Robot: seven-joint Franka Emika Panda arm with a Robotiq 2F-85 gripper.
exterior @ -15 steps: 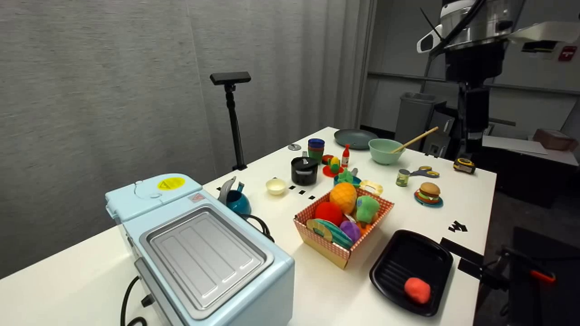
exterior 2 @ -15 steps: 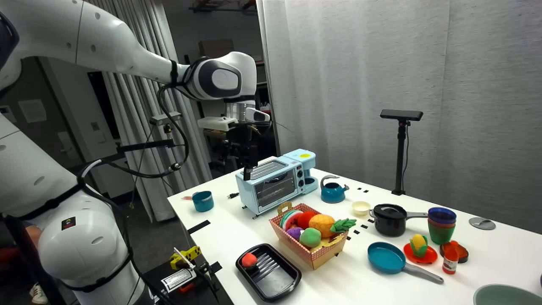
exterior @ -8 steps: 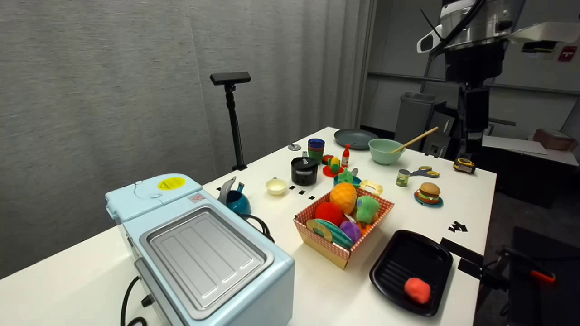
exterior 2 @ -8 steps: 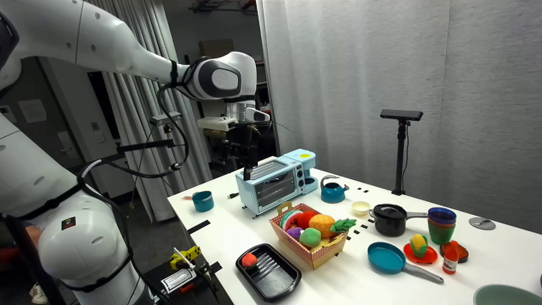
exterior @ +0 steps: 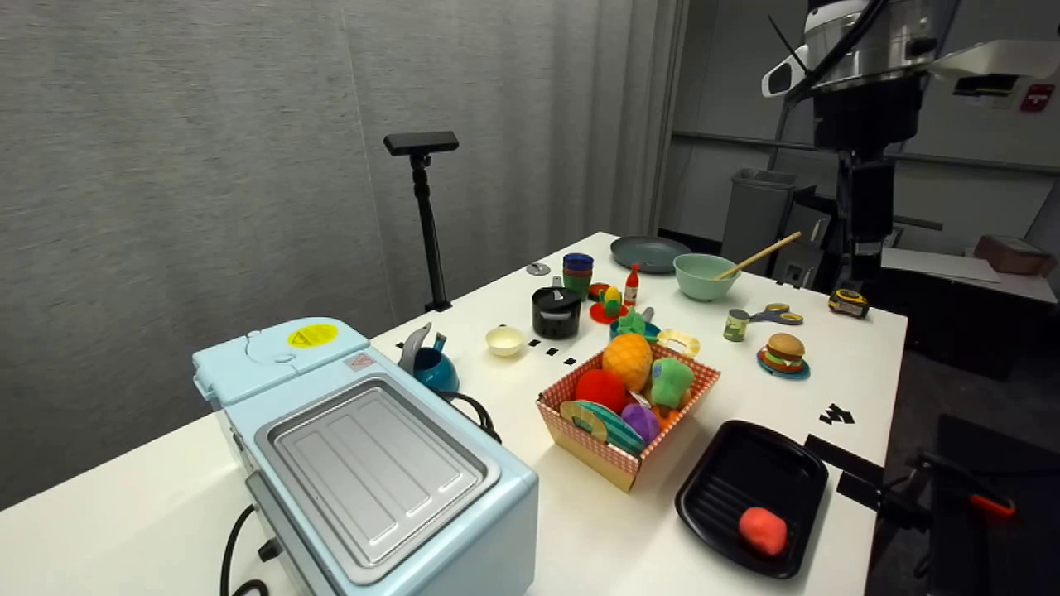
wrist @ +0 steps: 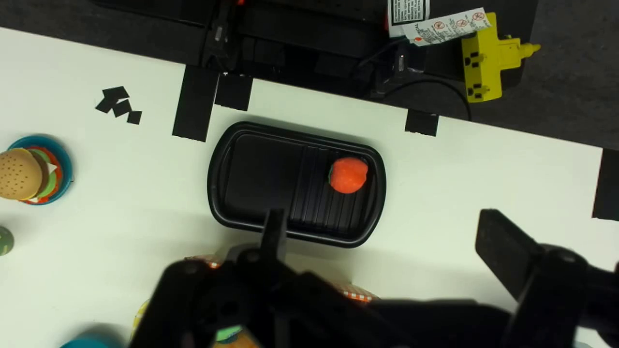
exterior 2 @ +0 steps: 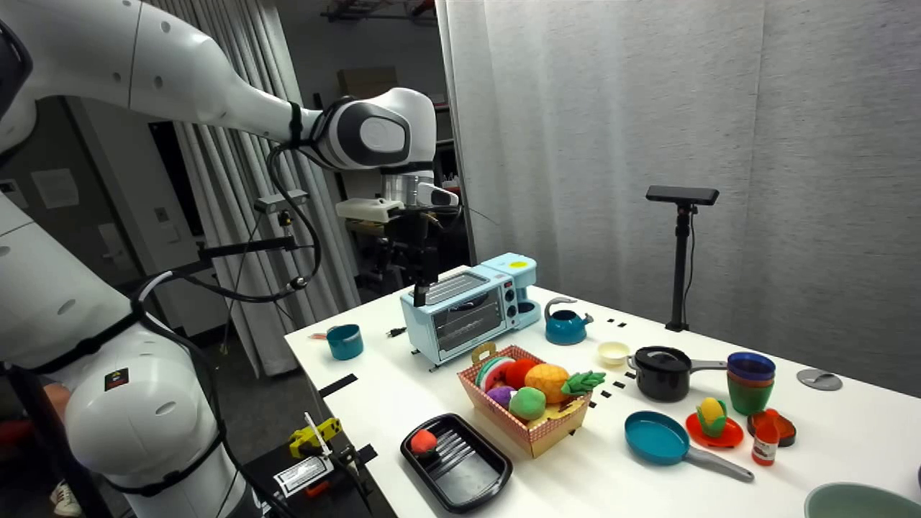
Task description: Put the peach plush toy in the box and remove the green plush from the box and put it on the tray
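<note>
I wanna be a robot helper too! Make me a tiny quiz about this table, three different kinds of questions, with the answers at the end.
1. True or false: the green plush lies in the box, not on the tray.

2. Where is the peach toy?
A: in the box
B: on the tray
C: on the oven

3. Fill in one word: seen from the wrist, the claw is ____.

Key:
1. True.
2. B.
3. Open; its fingers stand well apart.
</note>
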